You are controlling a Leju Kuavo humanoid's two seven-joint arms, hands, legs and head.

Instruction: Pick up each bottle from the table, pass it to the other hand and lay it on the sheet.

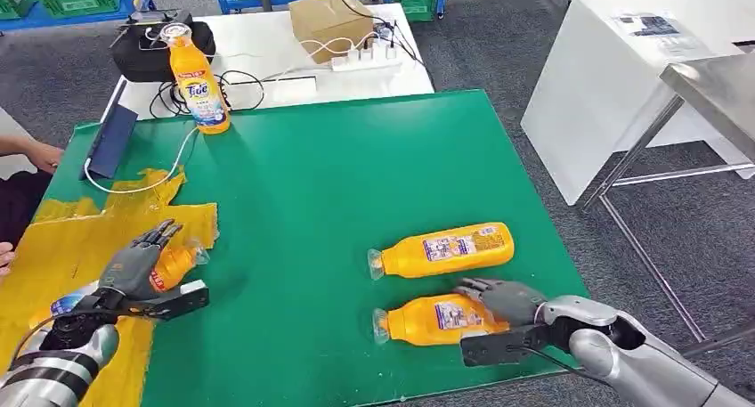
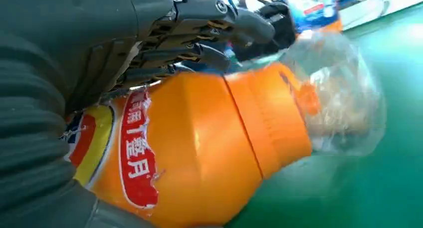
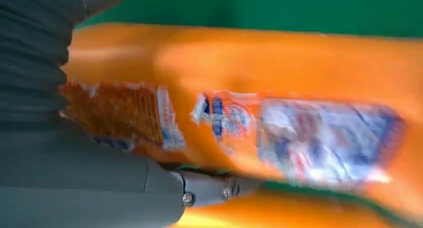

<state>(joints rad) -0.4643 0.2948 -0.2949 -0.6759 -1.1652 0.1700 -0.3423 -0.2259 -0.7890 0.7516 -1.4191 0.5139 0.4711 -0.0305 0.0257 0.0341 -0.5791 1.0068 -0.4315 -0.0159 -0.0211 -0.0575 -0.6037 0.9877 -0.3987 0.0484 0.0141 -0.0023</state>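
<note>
1. Nearest the camera, the left hand [image 2: 149, 48] is open beside an orange bottle [image 2: 199, 148]; its fingers lie along the upper side and the thumb is hidden beneath. In the head view the same hand [image 1: 133, 264] is beside that bottle at the yellow sheet [image 1: 80, 238], the clear cap pointing toward the green table [image 1: 338, 158]. Whether the bottle rests on the sheet or hangs just above it cannot be told.
2. The right hand [image 1: 503, 298] lies on top of the near lying bottle [image 1: 436, 320] at the table's right side. The right wrist view is blurred; it shows the orange body [image 3: 279, 68] close against the hand's cover [image 3: 45, 138], a grey digit under it. Whether the fingers are clamped around it or merely rest on it, I cannot tell.
3. A second lying bottle [image 1: 445, 249] sits just beyond it, apart, cap pointing left.
4. An upright bottle [image 1: 198, 82] stands at the table's far left corner, beside a white cable [image 1: 133, 186] and a dark tablet [image 1: 111, 140].
5. Judgement: the left hand is at one bottle while the right hand addresses the next one.
6. Risks:
 - The bottles are smooth and round; released on the crumpled sheet, the left one may roll off toward the table.
 - The right hand sits at the bottle's base end; a lift there could tip the cap end down or slip.
 - Closing the right hand may nudge the neighbouring bottle.
 - A person's hand [image 1: 40, 153] lies near the sheet's far edge, within the arm's working area.
</note>
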